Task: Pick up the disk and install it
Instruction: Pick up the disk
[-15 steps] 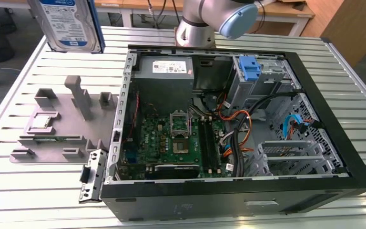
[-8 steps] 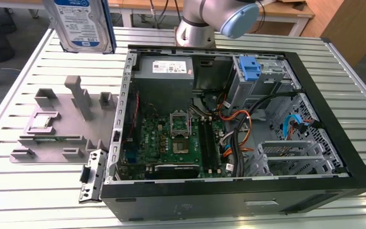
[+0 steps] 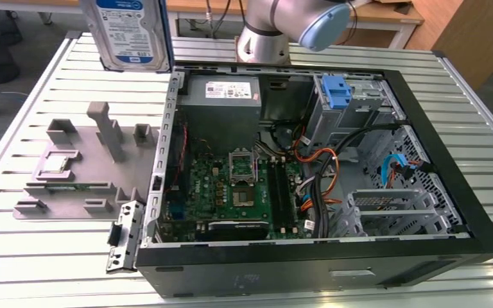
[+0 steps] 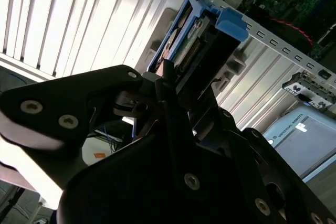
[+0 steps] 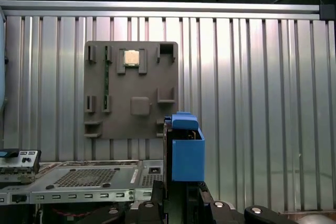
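Observation:
The disk (image 3: pixel 131 32), a silver drive with a white-and-blue label in a blue carrier, hangs upright in the air above the table's back corner, at the exterior view's left of the open computer case (image 3: pixel 315 173). Both wrist views show my gripper (image 4: pixel 176 80) shut on it. Its black fingers (image 4: pixel 165 77) clamp the drive's edge, and the carrier's blue tab (image 4: pixel 231 24) sticks out beyond them. In the first wrist view the disk (image 5: pixel 186 156) stands edge-on above the gripper (image 5: pixel 181 195), over the slatted table.
Inside the case are a grey power supply (image 3: pixel 221 96), the motherboard (image 3: pixel 229 186), a narrow blue bracket (image 3: pixel 336 93) in the upper bay and a metal drive cage (image 3: pixel 397 208). A grey fixture plate (image 3: pixel 84 167) holding a chip (image 5: pixel 130 57) lies left of the case. The arm's base (image 3: pixel 264 38) stands behind.

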{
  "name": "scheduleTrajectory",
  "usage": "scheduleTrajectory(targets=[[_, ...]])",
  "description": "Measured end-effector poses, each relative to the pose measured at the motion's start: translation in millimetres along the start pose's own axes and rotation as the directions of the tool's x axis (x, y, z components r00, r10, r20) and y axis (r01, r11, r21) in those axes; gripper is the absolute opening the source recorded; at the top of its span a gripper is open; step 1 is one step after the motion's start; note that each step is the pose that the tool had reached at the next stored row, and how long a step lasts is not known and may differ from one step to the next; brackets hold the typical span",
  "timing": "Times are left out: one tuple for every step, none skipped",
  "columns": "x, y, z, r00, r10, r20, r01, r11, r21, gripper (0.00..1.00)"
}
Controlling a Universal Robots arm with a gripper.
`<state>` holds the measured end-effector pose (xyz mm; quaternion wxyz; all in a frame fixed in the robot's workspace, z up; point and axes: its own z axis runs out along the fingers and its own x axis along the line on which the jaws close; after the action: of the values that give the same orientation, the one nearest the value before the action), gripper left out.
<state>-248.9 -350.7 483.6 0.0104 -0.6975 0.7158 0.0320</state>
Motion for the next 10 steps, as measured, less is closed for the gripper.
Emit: scheduleTrajectory(targets=[[-0.1, -3.4, -0.1, 1.0000, 0.000, 0.0000, 0.000, 1.0000, 0.0000, 0.35], [-0.2, -6.7, -0.2, 1.0000, 0.000, 0.0000, 0.000, 1.0000, 0.0000, 0.35], [-0.2, -10.0, -0.3, 1.0000, 0.000, 0.0000, 0.000, 1.0000, 0.0000, 0.35], [-0.3, -13.2, -0.4, 1.0000, 0.000, 0.0000, 0.000, 1.0000, 0.0000, 0.35], [-0.4, -16.3, -0.5, 1.0000, 0.000, 0.0000, 0.000, 1.0000, 0.0000, 0.35], [-0.5, -19.6, -0.6, 1.0000, 0.000, 0.0000, 0.000, 1.0000, -0.0001, 0.35], [-0.6, -22.8, -0.7, 1.0000, 0.000, 0.0000, 0.000, 1.0000, 0.0000, 0.35], [-0.7, -26.1, -0.8, 1.0000, 0.000, 0.0000, 0.000, 1.0000, 0.0000, 0.35], [-0.8, -29.4, -0.9, 1.0000, 0.000, 0.0000, 0.000, 1.0000, 0.0001, 0.35], [-0.8, -32.7, -0.9, 1.0000, 0.000, 0.0001, 0.000, 1.0000, 0.0001, 0.35]])
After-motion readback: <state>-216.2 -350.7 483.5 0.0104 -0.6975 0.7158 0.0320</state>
